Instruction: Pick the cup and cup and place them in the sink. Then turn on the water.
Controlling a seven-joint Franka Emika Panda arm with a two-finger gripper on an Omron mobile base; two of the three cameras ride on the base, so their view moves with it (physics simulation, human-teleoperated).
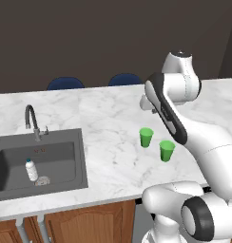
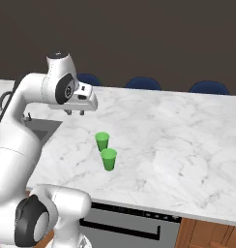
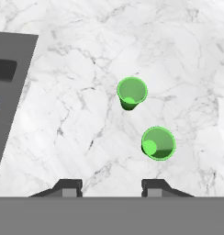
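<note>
Two bright green cups stand upright and close together on the white marble counter: one (image 1: 146, 137) farther back, the other (image 1: 167, 150) nearer the front edge. In the right base view they are the cup (image 2: 102, 141) and the cup (image 2: 109, 159). My gripper (image 2: 75, 113) hangs above the counter, in front and to the left of the cups, open and holding nothing. In the hand view both cups (image 3: 131, 92) (image 3: 158, 143) lie ahead of my gripper (image 3: 111, 187), the nearer one just right of the fingertips. The dark grey sink (image 1: 65, 152) is off to the left.
A dark curved tap (image 1: 31, 121) with a small lever stands behind the basin. A small white bottle with a blue cap (image 1: 31, 170) lies inside the sink. Blue chair backs (image 1: 65, 83) show beyond the counter's far edge. My own arm rises right of the cups.
</note>
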